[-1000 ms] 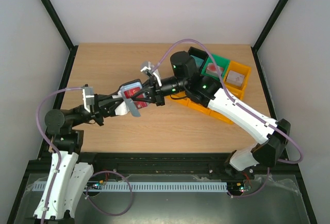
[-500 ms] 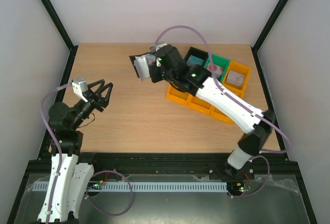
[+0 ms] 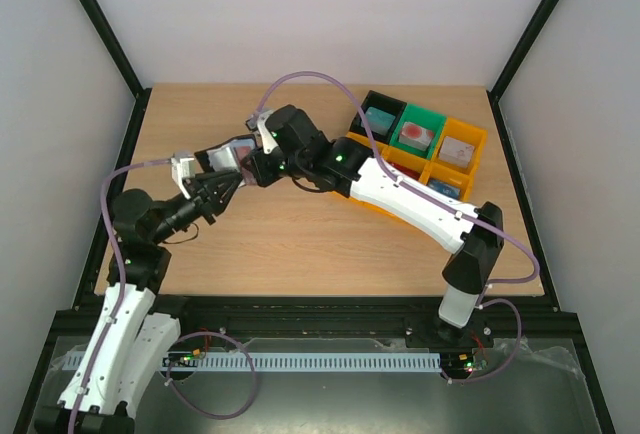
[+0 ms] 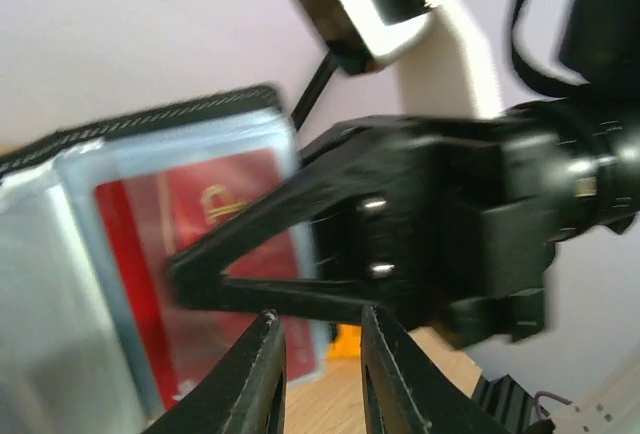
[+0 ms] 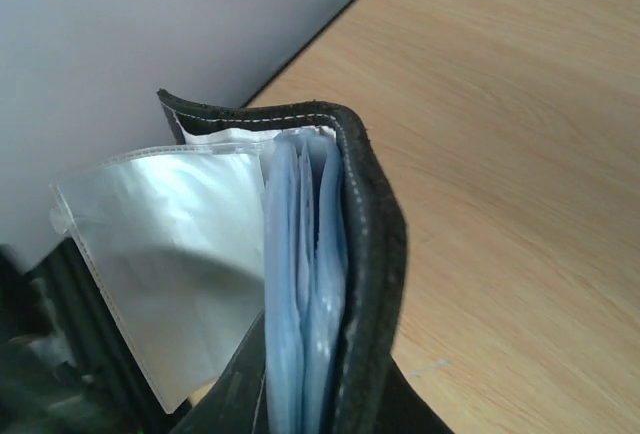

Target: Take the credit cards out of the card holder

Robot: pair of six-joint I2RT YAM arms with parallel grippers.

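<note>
The card holder is a black folding wallet held above the table's left half, with my right gripper shut on it. In the right wrist view its black cover and blue-grey sleeves stand clamped in that gripper, and a clear sleeve flops to the left. A red credit card shows inside a clear sleeve of the card holder. My left gripper points up at the holder from below left. It stands slightly open and empty, just short of the sleeve.
At the back right stand a black bin, a green bin and yellow bins holding small blocks. The right arm stretches across in front of them. Bare wood lies along the table's near side.
The right gripper has carried the card holder left and towards the front. The left gripper has come up from the left to meet it, and its jaws have narrowed.
</note>
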